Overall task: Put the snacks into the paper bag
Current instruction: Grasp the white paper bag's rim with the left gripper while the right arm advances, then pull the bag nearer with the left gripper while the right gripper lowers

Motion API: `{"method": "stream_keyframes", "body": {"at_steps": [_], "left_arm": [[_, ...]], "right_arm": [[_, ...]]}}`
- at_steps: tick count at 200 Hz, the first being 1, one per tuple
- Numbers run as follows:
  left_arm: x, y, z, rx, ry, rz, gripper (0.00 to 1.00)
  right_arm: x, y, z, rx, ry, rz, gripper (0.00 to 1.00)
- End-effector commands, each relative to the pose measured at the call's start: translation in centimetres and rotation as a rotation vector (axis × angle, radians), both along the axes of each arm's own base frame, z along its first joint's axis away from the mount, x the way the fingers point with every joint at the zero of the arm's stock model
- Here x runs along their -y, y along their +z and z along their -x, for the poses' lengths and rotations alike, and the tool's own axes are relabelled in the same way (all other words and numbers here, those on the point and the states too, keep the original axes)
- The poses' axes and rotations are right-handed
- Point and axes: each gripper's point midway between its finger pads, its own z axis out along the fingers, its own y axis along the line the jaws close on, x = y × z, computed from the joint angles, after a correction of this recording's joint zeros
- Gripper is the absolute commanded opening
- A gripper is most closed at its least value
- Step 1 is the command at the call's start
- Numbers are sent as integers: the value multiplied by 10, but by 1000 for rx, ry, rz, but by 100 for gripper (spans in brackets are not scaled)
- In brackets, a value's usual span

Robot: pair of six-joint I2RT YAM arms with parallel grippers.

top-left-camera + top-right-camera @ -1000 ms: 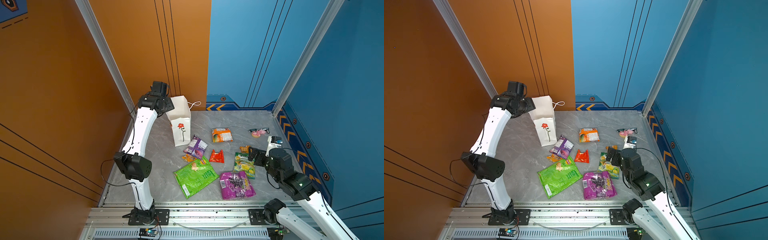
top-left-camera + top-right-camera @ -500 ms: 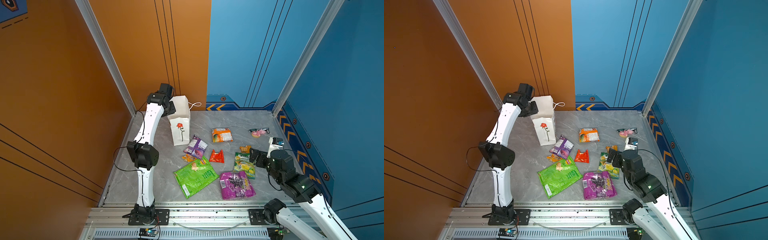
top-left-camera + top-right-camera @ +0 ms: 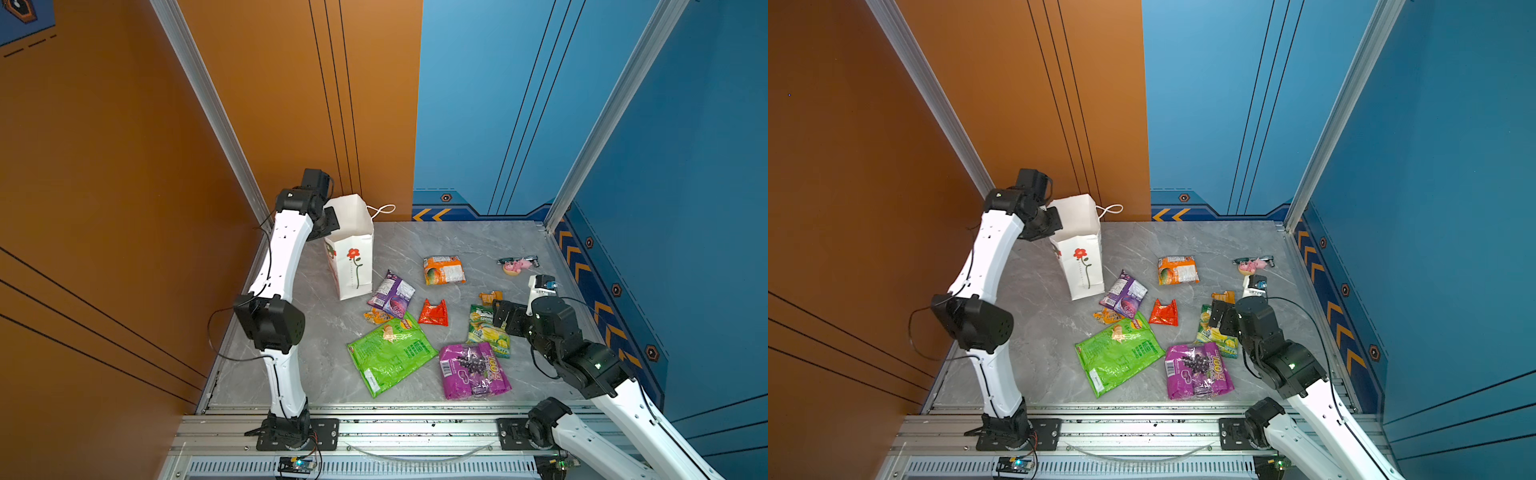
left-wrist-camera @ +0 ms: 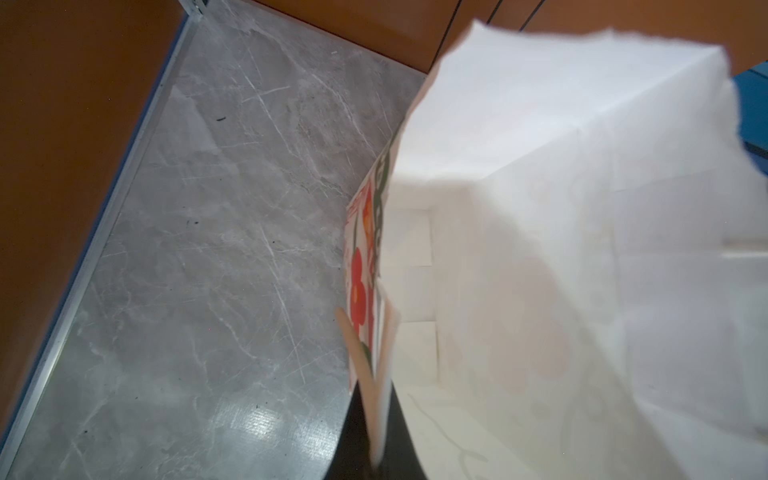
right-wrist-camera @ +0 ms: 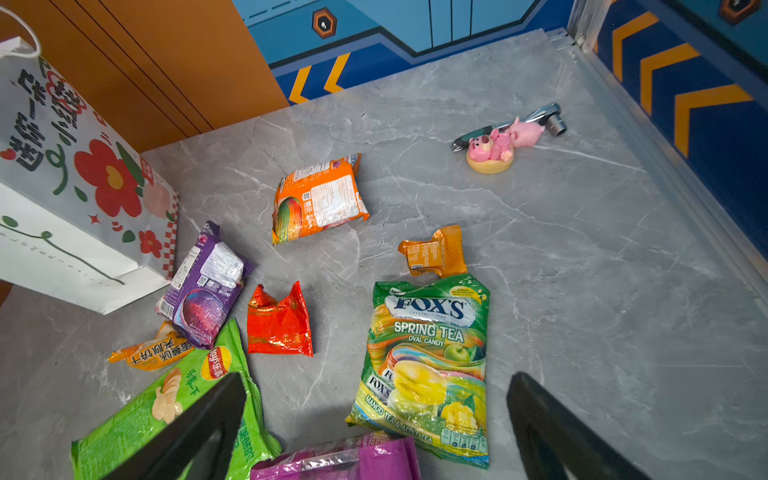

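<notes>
Left wrist view alone shows left claw [image 4: 365, 332] pinched on paper bag [image 4: 561, 187] rim; right claw [image 5: 376, 384] gapes empty over snacks [image 5: 424, 365]

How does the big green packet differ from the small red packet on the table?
The green packet is far larger than the red packet. The green packet lies fairly flat, its print readable; the red packet is crumpled into a peaked, shiny heap. Both lie on the table, outside the paper bag.

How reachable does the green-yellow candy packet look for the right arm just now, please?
Probably yes: the right hand hangs open just above the green-yellow candy packet, which lies flat with nothing on top; the magenta packet and a small orange one lie close beside it.
</notes>
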Motion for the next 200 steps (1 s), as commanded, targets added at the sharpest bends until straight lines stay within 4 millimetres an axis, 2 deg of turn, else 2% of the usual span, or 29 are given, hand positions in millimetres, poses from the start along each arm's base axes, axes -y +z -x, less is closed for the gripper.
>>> {"method": "stream_keyframes", "body": {"at_steps": [1, 22, 42, 50, 55, 81, 106, 146, 175, 200], "left_arm": [[-24, 48, 37, 113, 39, -46, 0], [-34, 64, 70, 187, 53, -66, 0], [-41, 67, 105, 225, 57, -62, 0], [-42, 64, 116, 230, 47, -60, 0], [-44, 64, 125, 240, 45, -63, 0], [-52, 57, 160, 252, 44, -86, 0], [-58, 50, 187, 276, 46, -108, 0], [-56, 25, 207, 239, 1, -119, 0], [-56, 11, 211, 229, 3, -109, 0], [-53, -1, 211, 198, -2, -81, 0]], "right_arm": [[-24, -2, -1, -42, 69, -60, 100], [-49, -10, -5, -70, 125, -67, 100], [-74, -18, -7, -100, 177, -58, 99], [-83, -22, -10, -112, 189, -55, 99], [-96, -25, -6, -124, 227, -50, 99], [-140, -42, -5, -182, 315, -59, 100], [-180, -56, -5, -214, 366, -47, 100], [-219, -104, -10, -352, 351, 72, 100], [-234, -136, -16, -442, 323, 168, 100], [-238, -158, -19, -519, 300, 221, 100]]}}
